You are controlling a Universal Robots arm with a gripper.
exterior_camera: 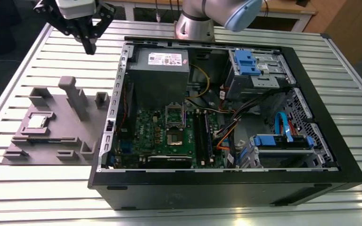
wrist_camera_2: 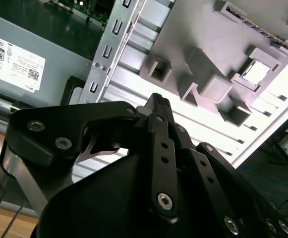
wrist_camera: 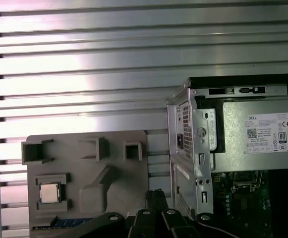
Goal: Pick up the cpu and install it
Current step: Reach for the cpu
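A ribbed aluminium worktop [exterior_camera: 17,188] is carrying everything in the exterior view. A grey plastic fixture [exterior_camera: 68,129] is lying flat at 9 o'clock. An open black computer case [exterior_camera: 231,186] is sitting just beside it, spreading from the centre toward 3 o'clock. The arm's base [exterior_camera: 193,28] is standing at 12 o'clock.

In the second wrist view the pincer [wrist_camera_2: 157,99] hides much of the surface [wrist_camera_2: 129,91] beside the computer case [wrist_camera_2: 109,49]. In the first wrist view the case runs off the picture's edge. In the exterior view the socket [exterior_camera: 175,136] inside the case is clear enough to tell that it is empty.
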